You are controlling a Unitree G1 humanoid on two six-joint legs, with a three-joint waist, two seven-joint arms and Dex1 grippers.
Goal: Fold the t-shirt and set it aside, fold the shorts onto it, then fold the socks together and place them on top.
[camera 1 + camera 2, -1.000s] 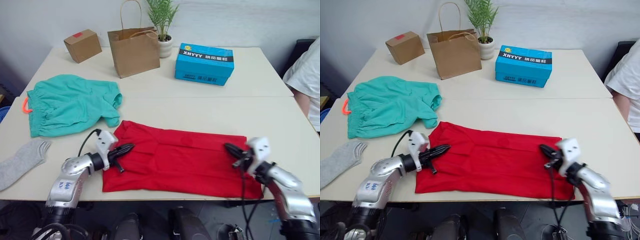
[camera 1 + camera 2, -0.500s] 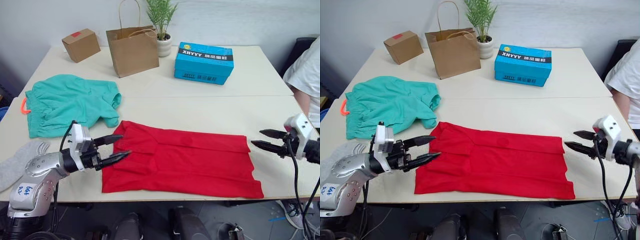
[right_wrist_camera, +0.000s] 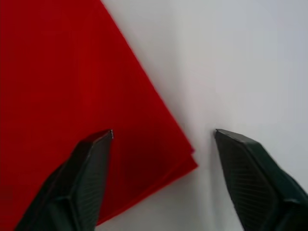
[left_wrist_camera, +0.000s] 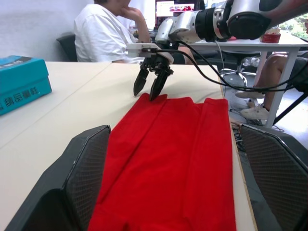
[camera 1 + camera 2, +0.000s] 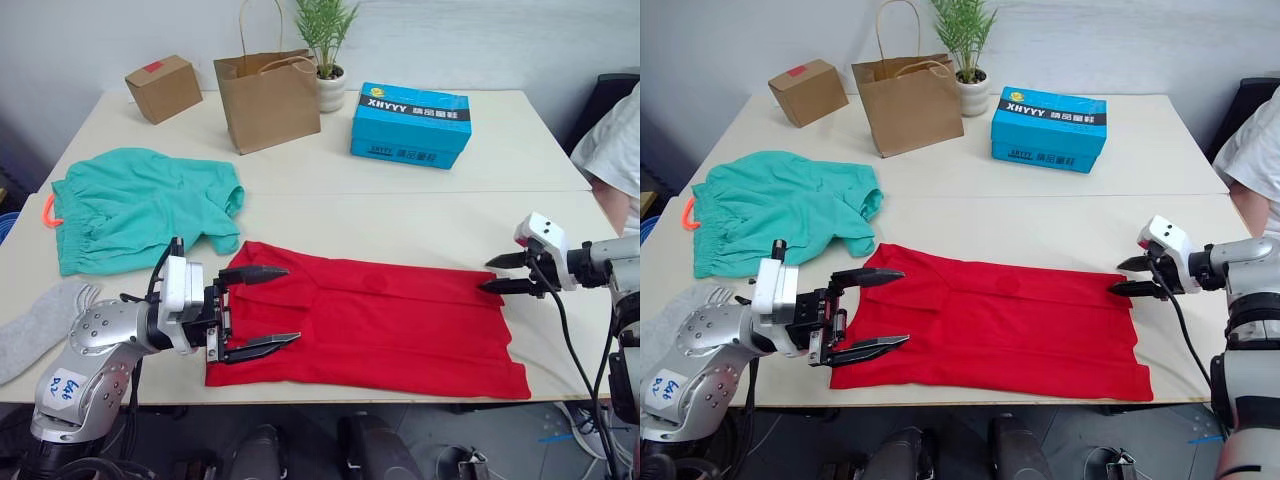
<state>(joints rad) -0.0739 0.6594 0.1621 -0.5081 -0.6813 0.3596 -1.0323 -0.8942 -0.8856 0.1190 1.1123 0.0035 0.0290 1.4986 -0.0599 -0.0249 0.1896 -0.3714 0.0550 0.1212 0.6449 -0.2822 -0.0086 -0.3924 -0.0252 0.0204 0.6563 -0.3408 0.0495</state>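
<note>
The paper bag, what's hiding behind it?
Behind the paper bag stands a plant in a white pot. The bag covers part of the pot; anything else behind it cannot be seen.

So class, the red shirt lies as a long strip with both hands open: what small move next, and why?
Probably close the right hand on the t-shirt: its open fingers straddle the far corner, while the left hand waits open at the other end.

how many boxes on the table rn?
2. A brown cardboard box at the far left corner, left of the paper bag. A blue printed box at the far edge, right of the potted plant.
</note>
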